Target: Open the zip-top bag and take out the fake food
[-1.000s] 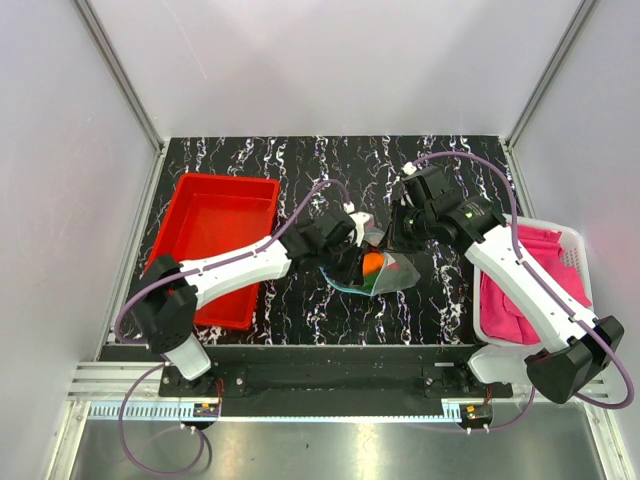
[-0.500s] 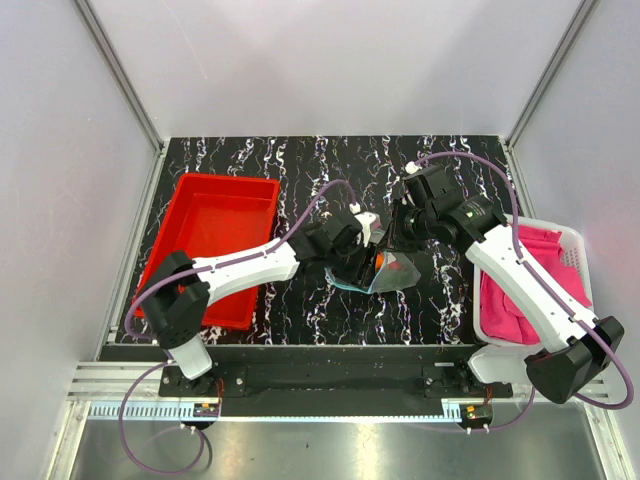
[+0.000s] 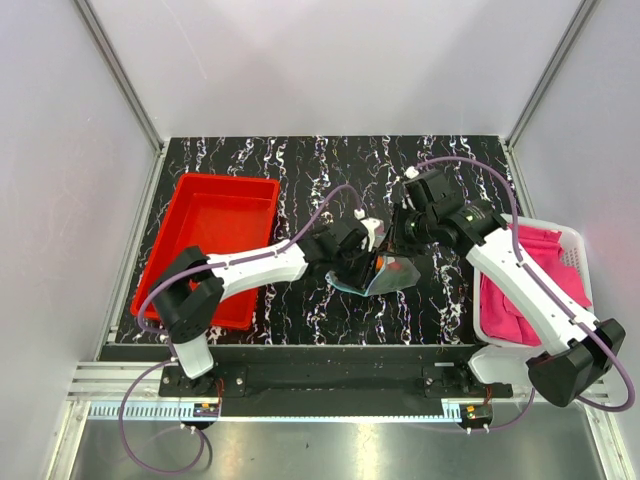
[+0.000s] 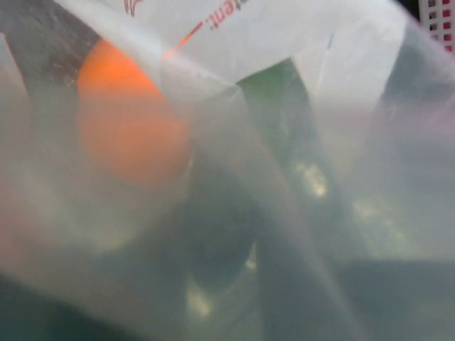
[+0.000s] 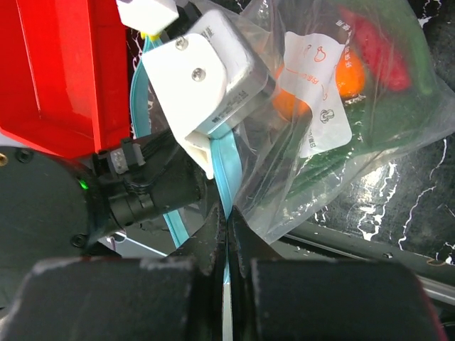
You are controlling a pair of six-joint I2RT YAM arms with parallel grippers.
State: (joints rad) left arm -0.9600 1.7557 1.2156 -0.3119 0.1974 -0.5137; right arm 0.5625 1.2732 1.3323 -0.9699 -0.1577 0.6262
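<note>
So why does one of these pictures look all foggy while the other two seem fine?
Left wrist view: the lens looks pressed close to the zip-top bag, so everything is soft, the orange fruit a mere blob. Right wrist view: the bag's white label is sharp, while the right tool at the bottom blurs. Top external view: even light, crisp, with a faint sheen on the bag.
</note>
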